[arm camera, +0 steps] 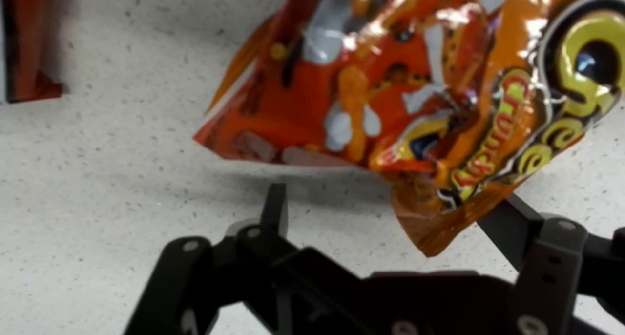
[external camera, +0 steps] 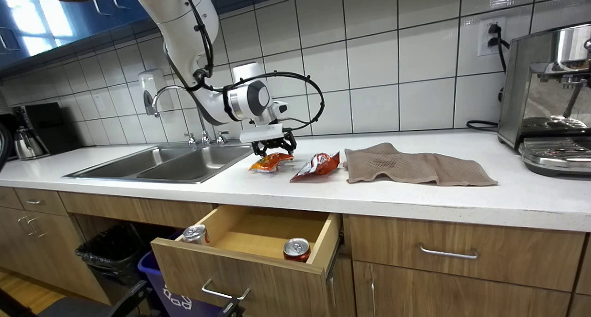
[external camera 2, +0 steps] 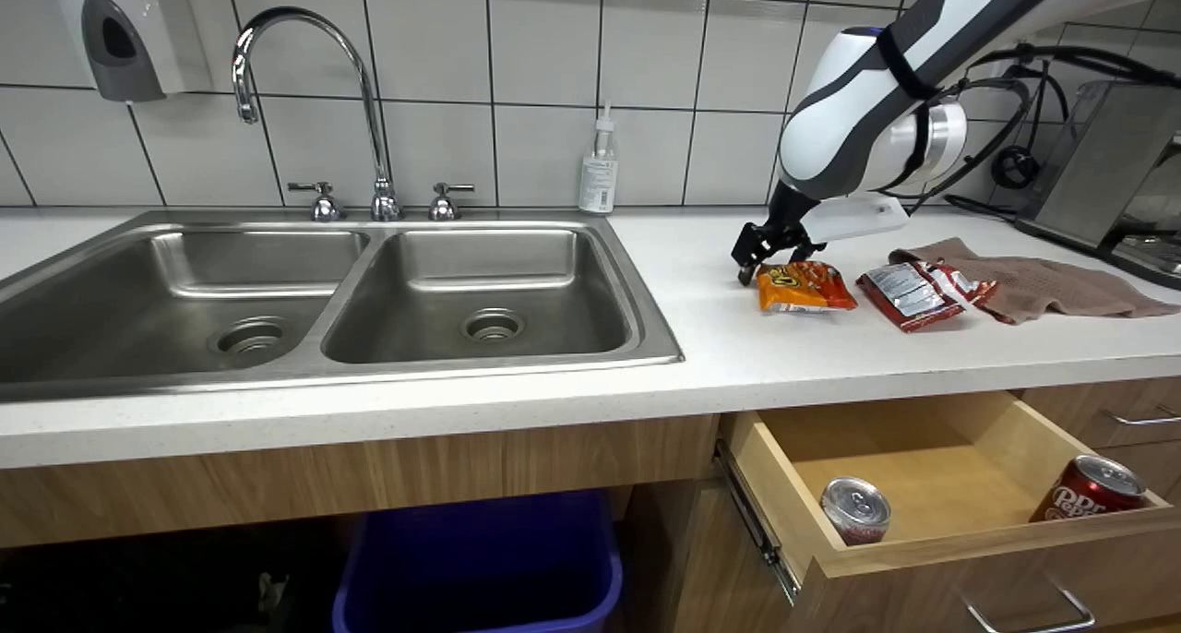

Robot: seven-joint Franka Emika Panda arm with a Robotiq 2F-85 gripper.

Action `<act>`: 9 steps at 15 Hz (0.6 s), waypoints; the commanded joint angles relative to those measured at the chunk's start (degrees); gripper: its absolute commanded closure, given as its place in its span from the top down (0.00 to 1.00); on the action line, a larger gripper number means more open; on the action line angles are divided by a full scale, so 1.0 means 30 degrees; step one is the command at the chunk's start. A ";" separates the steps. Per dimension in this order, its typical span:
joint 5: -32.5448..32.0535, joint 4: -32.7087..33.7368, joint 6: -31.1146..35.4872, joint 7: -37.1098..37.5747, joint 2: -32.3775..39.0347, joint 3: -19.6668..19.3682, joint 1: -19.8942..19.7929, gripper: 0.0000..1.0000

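My gripper (arm camera: 393, 198) is open, its black fingers spread wide and pointing down at the counter. It also shows in both exterior views (external camera: 278, 152) (external camera 2: 773, 266). An orange Cheetos Crunchy bag (arm camera: 415, 105) lies at the fingers; one corner reaches between them and its edge covers part of one finger. Whether they touch is unclear. The bag lies on the white counter in both exterior views (external camera: 271, 162) (external camera 2: 803, 287). A red snack bag (external camera: 322, 165) lies beside it, also seen in an exterior view (external camera 2: 909, 296) and at the wrist view's edge (arm camera: 29, 52).
A brown cloth (external camera: 415, 165) lies past the red bag. A double steel sink (external camera 2: 678, 352) and faucet (external camera 2: 374, 125) are alongside. An open drawer (external camera: 240, 275) below holds a silver can (external camera 2: 855, 510) and a Dr Pepper can (external camera 2: 1089, 490). A coffee machine (external camera: 531, 86) stands at one end.
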 commanded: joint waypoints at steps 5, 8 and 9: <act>0.0374 0.0613 -0.1076 -0.0550 0.0141 0.0423 -0.0425 1.00; 0.0373 0.0645 -0.1309 -0.0409 0.0130 0.0335 -0.0362 1.00; 0.0361 0.0677 -0.1367 -0.0390 0.0133 0.0311 -0.0345 1.00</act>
